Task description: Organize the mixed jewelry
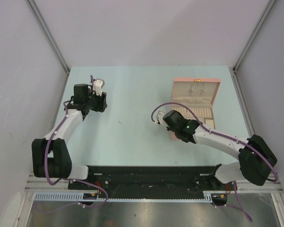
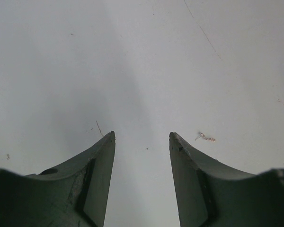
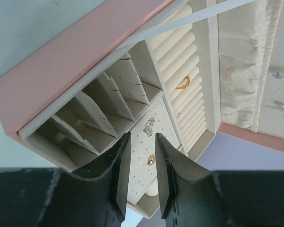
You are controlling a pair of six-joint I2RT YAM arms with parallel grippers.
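My left gripper is open and empty, low over the pale table at the far left. A small scuff mark is on the table just right of its right fingertip. My right gripper is open above the open pink jewelry box, over its near left part. Between its fingers a small gold piece sits on the perforated cream pad. A sparkly piece sits just beyond the tips. A gold ring sits in the ring rolls. The cream rectangular piece is not in view.
The box lid stands open at the back with sparkly earrings hanging in it. Empty slanted compartments fill the box's left side. Grey walls close in the table on three sides.
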